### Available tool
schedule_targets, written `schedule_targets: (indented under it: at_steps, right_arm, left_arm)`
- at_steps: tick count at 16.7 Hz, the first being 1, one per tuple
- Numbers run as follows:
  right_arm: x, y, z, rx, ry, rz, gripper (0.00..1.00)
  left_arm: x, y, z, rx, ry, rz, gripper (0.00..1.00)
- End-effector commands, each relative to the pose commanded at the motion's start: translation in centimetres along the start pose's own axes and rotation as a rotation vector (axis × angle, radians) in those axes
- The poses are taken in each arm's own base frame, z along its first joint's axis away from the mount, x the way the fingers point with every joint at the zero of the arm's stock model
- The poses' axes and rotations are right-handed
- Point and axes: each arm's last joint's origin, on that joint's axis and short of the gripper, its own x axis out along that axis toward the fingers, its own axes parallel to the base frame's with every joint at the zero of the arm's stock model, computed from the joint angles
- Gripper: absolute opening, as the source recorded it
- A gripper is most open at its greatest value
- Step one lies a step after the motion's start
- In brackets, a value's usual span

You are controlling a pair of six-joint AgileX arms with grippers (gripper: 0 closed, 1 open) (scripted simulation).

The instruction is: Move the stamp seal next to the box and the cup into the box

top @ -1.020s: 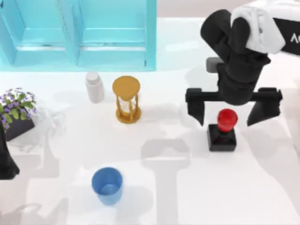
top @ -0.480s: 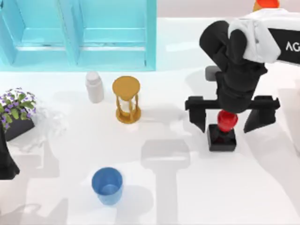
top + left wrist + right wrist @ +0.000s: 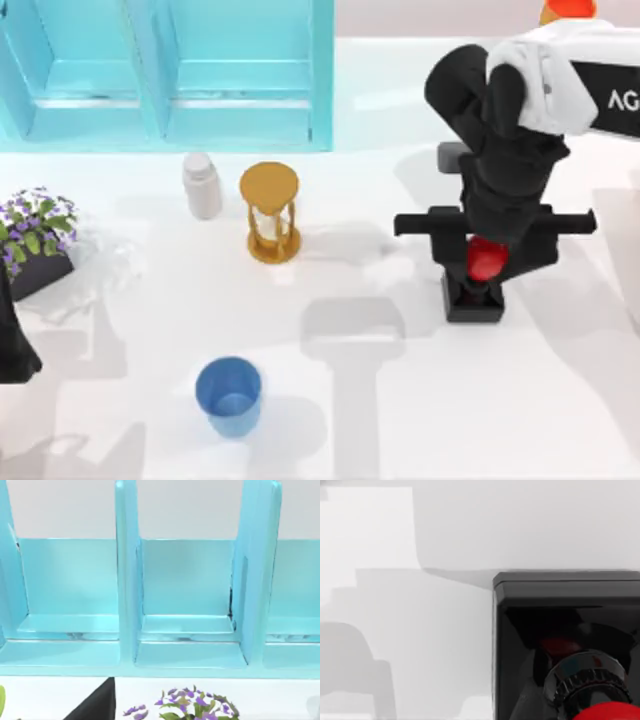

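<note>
Top view has the right gripper (image 3: 484,262) down over the stamp seal (image 3: 476,285) toward the table's right side, its two dark fingers (image 3: 446,245) drawn in narrow on either side of the red knob, so from where I stand it looks like a grip on the handle, with the black base resting on the table. Going for the round knob makes sense: it stands proud of the square base and gives the fingers something to hold from above. Whether the pads actually press the knob I cannot say for certain, as the wrist hides the contact. Right wrist view looks straight down at the seal's base (image 3: 565,645) with the red knob just below the camera, which fits a gripper centred on it. The cup (image 3: 229,396) stands upright and untouched near the front of the table, left of centre, well apart from the seal. The box (image 3: 250,110), a pale blue one with dividers, runs along the back left, and left wrist view faces its open compartments (image 3: 185,630) with purple flowers (image 3: 195,707) in front. An hourglass (image 3: 271,213) and a white bottle (image 3: 201,185) sit between box and cup. The left arm (image 3: 12,350) rests parked at the left edge. My guess is a lift comes next, carrying the seal toward the box.
</note>
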Motion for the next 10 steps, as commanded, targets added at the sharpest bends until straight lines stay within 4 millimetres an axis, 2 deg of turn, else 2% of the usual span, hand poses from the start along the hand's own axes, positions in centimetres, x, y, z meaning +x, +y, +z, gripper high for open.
schedule_targets:
  at_steps: [2,3,10]
  right_arm:
    - [0.00,0.00,0.00,0.000,0.000,0.000,0.02]
    - [0.00,0.00,0.00,0.000,0.000,0.000,0.00]
    - [0.00,0.00,0.00,0.000,0.000,0.000,0.00]
  left_arm:
    - [0.00,0.00,0.00,0.000,0.000,0.000,1.00]
    - [0.00,0.00,0.00,0.000,0.000,0.000,1.00]
    - [0.00,0.00,0.00,0.000,0.000,0.000,1.00]
